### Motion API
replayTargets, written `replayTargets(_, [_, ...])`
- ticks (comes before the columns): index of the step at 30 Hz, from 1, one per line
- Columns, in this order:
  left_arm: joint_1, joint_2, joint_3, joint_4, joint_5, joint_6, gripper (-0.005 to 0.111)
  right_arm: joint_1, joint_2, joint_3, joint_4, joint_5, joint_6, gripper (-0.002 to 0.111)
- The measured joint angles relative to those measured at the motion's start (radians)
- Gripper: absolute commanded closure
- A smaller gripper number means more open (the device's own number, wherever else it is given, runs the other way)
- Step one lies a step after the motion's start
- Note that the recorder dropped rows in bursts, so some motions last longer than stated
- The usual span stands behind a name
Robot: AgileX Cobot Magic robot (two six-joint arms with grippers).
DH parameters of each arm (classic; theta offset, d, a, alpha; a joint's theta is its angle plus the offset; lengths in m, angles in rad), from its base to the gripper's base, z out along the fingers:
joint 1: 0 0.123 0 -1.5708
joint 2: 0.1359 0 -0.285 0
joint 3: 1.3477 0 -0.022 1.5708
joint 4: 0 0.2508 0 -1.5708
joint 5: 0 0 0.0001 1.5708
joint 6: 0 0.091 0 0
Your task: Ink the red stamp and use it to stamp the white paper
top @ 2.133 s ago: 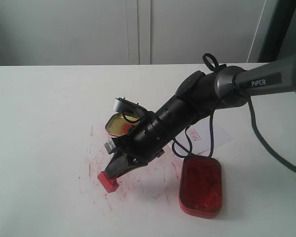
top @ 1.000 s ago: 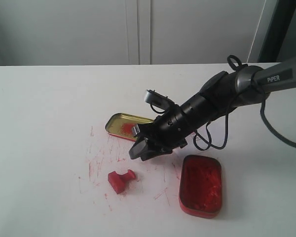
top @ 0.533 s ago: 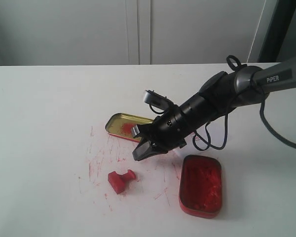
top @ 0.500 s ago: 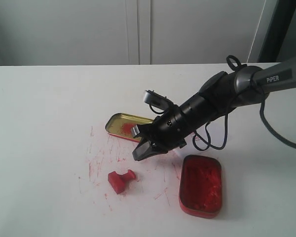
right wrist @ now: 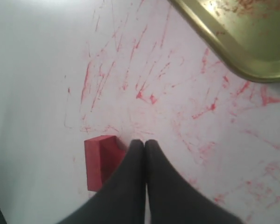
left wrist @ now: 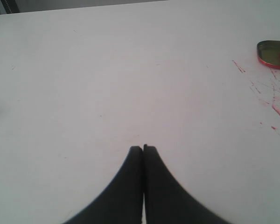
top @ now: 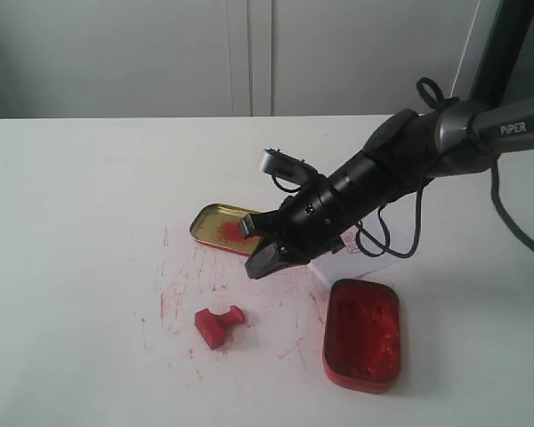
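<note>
The red stamp (top: 219, 325) lies tipped on its side on the red-smeared tabletop, free of any grip; in the right wrist view the red stamp (right wrist: 100, 161) is partly hidden behind the fingers. My right gripper (top: 256, 267) (right wrist: 145, 142) hangs shut and empty above and to the right of it. A part of the white paper (top: 351, 263) shows under the right arm, between the two tins. My left gripper (left wrist: 143, 148) is shut over bare table, holding nothing.
The oblong red ink tin (top: 362, 334) sits open at the front right. The gold tin lid (top: 221, 228) (right wrist: 240, 39) (left wrist: 274, 53) lies behind the stamp. Red scratches cover the table round the stamp.
My right gripper let go of the stamp, which now lies toppled, then shut and drew back up and to the right. The paper's edge is still in view.
</note>
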Motion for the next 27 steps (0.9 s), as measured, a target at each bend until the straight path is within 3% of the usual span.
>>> replayTargets(17, [0.000, 0.000, 0.000, 0.000, 0.000, 0.000, 0.107, 0.000, -0.142, 0.000, -0.577, -0.103, 0.536, 0.108])
replayTargets(27, [0.000, 0.000, 0.000, 0.000, 0.000, 0.000, 0.107, -0.018, -0.144, 0.000, -0.717, -0.100, 0.675, 0.108])
